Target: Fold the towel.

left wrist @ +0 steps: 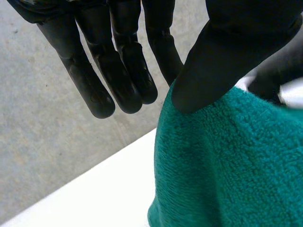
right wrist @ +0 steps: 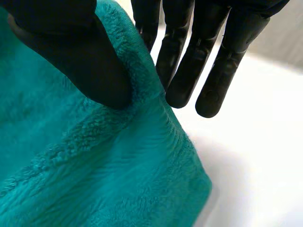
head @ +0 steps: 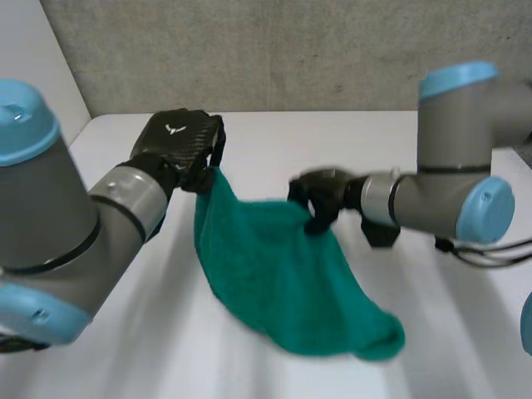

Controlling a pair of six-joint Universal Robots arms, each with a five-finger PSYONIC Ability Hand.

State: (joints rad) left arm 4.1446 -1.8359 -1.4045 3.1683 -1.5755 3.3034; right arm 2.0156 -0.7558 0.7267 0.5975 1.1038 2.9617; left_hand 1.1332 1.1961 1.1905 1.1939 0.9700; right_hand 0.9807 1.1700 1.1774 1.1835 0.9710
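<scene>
- Towel (head: pixel 283 283) hangs lifted over the tabletop (head: pixel 274 137), its low end sagging toward 5 o'clock.
- Left hand (head: pixel 179 145) pinches the towel's 10 o'clock corner under its thumb.
- Right hand (head: pixel 320 199) pinches the 1 o'clock corner likewise.

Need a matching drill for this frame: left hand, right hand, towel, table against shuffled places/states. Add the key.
Column 1
1. left hand
2. right hand
3. towel
4. table

Column 2
A. white, under everything
B. pinches the cloth's corner on the robot's right side
C. green, hung between both hands
D. pinches the cloth's corner on the robot's left side

Pairs: 1-D, 2-B, 3-C, 4-A
</scene>
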